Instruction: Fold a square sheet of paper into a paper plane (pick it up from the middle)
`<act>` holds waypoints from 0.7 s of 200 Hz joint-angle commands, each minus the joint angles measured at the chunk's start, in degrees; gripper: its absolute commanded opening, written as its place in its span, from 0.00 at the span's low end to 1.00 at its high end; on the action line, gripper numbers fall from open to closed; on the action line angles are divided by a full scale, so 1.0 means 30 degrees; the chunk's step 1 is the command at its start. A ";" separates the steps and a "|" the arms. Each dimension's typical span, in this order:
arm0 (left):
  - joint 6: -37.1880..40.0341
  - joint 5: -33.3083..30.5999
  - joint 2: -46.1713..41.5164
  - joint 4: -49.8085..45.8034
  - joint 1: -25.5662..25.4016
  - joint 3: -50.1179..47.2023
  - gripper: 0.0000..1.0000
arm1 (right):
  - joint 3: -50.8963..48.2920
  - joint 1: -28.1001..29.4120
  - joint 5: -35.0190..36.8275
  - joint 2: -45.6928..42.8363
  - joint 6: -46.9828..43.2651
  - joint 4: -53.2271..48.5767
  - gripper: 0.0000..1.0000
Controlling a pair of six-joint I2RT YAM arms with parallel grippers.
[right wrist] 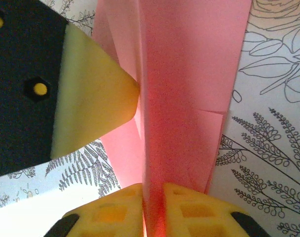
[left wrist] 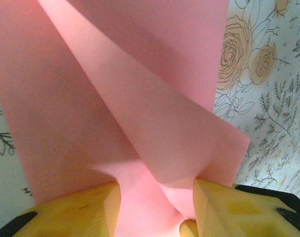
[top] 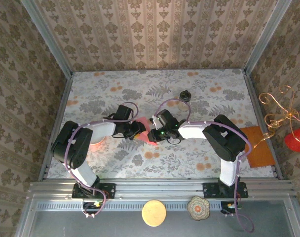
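In the overhead view the left gripper [top: 136, 129] is seen just left of centre, part open at one side of the pink paper [top: 148, 137]. The paper is between the two arms over the flowered table [top: 214, 94]. In the left wrist view the paper lies loose between two yellow fingers [left wrist: 81, 212] set moderately apart, and a folded flap is seen tapering toward the upper left of that frame. Just to the right, the right gripper [top: 155, 133] is clamped on the same paper. Its fingers [right wrist: 199, 212] are set narrow around a creased edge, whose long axis runs from bottom to top of the right wrist frame (which end is the nose cannot be told). One pad of the left gripper is pressed against the paper at the left of that frame. One paper, two grippers, one small dark jar [top: 185, 95] further back and one orange sheet [top: 256, 145] at the far right are counted.
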 commanded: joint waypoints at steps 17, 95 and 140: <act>0.0124 -0.0247 0.0529 -0.1069 -0.0113 -0.0369 0.46 | 0.0157 0.0030 -0.0935 0.0440 -0.0226 0.0641 0.14; 0.0417 -0.0280 -0.1655 -0.1210 0.0046 0.0393 0.51 | -0.0784 -0.0437 -0.1889 0.0472 0.0553 0.1313 0.12; 0.0516 0.0131 -0.3099 0.0574 0.0420 -0.0616 0.52 | -0.1787 -0.1111 -0.3361 0.0728 0.1836 0.3157 0.11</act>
